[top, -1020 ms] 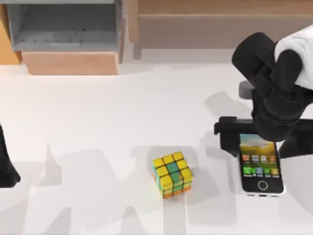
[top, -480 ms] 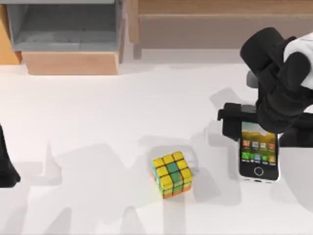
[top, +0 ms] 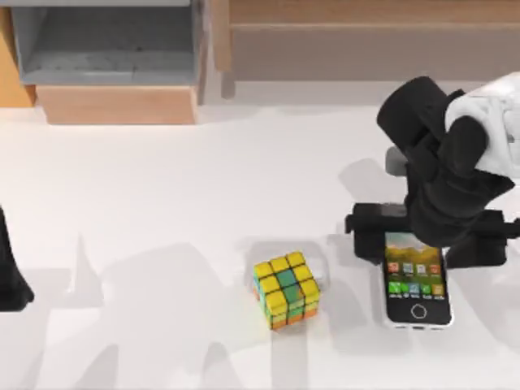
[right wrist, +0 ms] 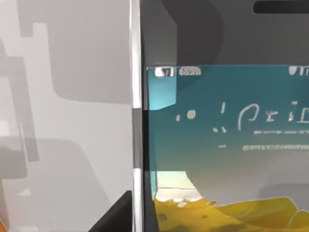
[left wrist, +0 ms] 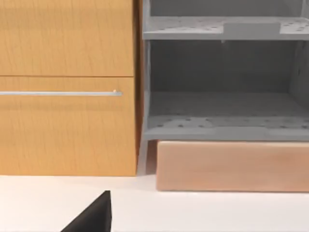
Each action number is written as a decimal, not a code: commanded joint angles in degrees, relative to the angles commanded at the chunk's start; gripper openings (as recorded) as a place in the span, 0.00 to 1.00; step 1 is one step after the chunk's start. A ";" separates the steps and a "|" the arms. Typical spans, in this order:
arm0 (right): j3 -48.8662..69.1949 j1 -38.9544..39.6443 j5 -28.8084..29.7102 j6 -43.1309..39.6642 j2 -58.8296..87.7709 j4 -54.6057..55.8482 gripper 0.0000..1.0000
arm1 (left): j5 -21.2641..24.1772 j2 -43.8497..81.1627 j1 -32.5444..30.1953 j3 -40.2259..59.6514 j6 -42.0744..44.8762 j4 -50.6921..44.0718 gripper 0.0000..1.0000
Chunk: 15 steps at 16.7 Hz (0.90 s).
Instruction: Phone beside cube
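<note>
The cube, yellow tiles on top with a green centre and orange low on its sides, sits on the white table near the front middle. To its right, the phone lies lengthwise with its lit icon screen up and its home button toward the front edge. A gap of bare table separates it from the cube. My right gripper is over the phone's far end, shut on it. The right wrist view has the phone's screen and white edge very close. My left gripper is parked at the table's left edge.
A grey shelf unit on a wooden block stands at the back left; the left wrist view faces this shelf unit and an orange wood cabinet. A long wooden piece runs along the back right.
My right gripper has carried the phone leftward, closer to the cube, after first drawing it a little toward the back. The cube and the left arm have not moved.
</note>
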 joint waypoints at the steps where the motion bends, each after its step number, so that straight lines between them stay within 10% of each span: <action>1: -0.49 0.37 -0.24 -0.37 0.46 -0.06 0.00 | 0.00 0.00 0.00 0.00 0.00 0.00 1.00; 8: -2.14 0.96 -0.58 -1.02 2.01 -0.14 0.00 | 0.00 0.00 0.00 0.00 0.00 0.00 1.00; 15: -2.14 0.96 -0.58 -1.02 2.01 -0.14 0.53 | 0.00 0.00 0.00 0.00 0.00 0.00 1.00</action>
